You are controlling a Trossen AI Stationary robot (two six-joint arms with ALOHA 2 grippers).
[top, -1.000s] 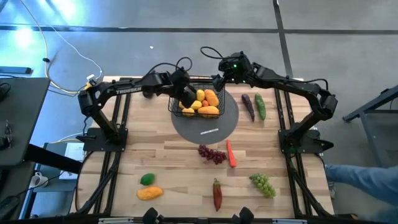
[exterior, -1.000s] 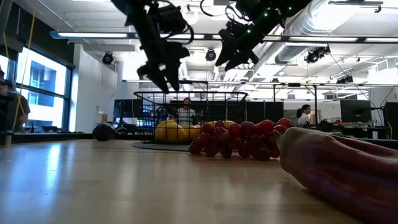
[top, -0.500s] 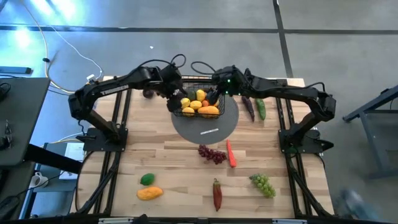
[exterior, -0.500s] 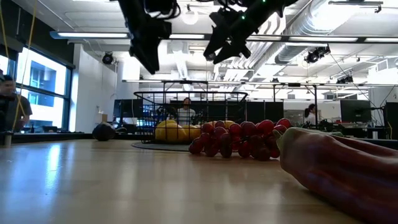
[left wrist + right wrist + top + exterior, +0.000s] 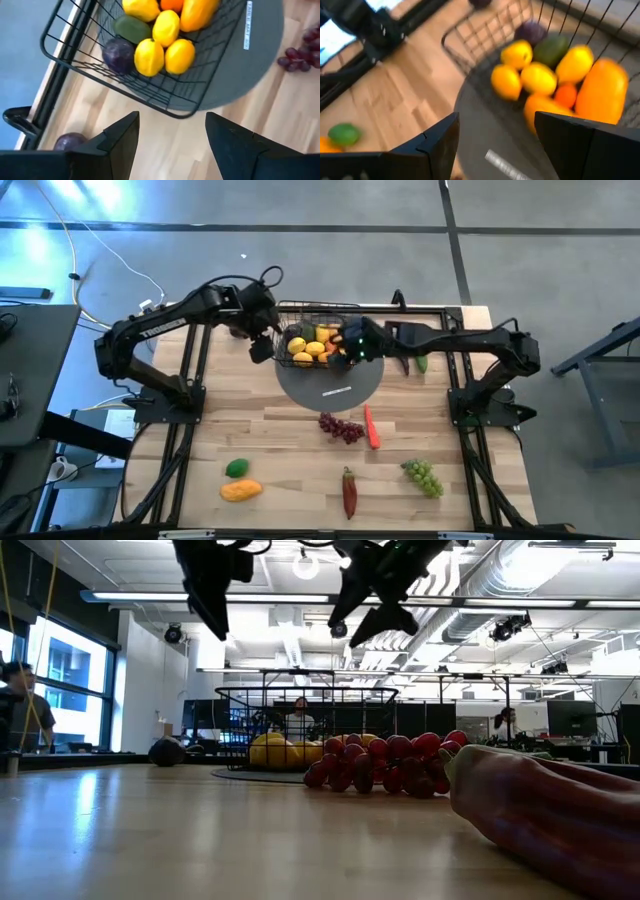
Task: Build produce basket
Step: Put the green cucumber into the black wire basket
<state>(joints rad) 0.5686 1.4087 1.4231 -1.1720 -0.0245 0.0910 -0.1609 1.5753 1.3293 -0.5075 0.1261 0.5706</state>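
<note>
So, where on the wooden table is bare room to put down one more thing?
The widest free patch of the wooden table lies between the round grey mat, the red grape bunch and the green lime. Another lies below the green cucumber. It is crowded at the black wire-mesh basket, where both arms hover.

Grey concrete floor (image 5: pixel 300 205) surrounds the table; exposed ducts (image 5: pixel 540 575) (perhaps silver) and strip lights (image 5: pixel 130 597) run overhead.
</note>
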